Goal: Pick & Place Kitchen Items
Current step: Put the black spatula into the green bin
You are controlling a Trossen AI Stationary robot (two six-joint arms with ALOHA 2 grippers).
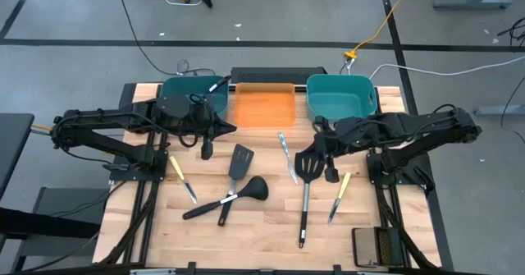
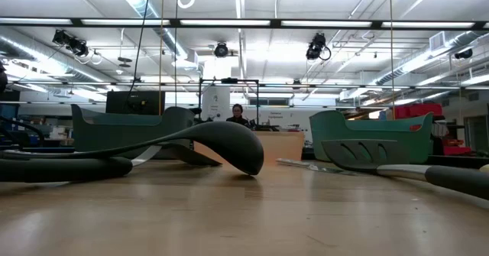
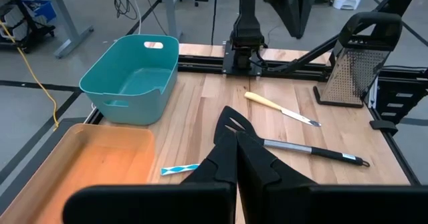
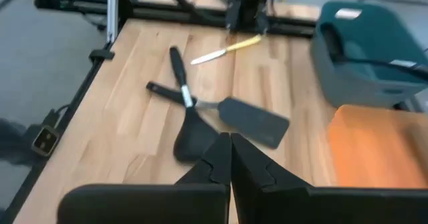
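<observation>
While both arms hang above the back half of the pale wooden slatted table (image 1: 262, 226), none of the utensils is held now. Along the far edge stand a teal plastic bin on the left (image 1: 184, 94), a shallow orange tray (image 1: 264, 104) in the middle, and a second teal plastic bin on the right (image 1: 340, 94); the left one already has a dark handle poking from it.

The left gripper (image 1: 207, 148) is closed on nothing, fingers pressed together, hovering just in front of the left bin. The right gripper (image 1: 328, 170) is likewise pinched shut and empty, poised right beside the head of the long black slotted spatula with a silver shaft (image 1: 305, 194).

That spatula lies with its long axis running from the back toward the front edge, head nearest the right gripper, handle pointing away; I judge the right arm the nearer one, needing only to open and drop a little forward onto the shaft.

Left of centre, a shorter black slotted spatula (image 1: 238, 172) crosses a black round-bowled ladle (image 1: 238, 194), both closer to the left gripper. A slim silver knife with a patterned handle (image 1: 287, 156) lies near the middle, a yellow-handled knife (image 1: 182, 178) at left, another yellow-handled knife (image 1: 338, 197) at right.
</observation>
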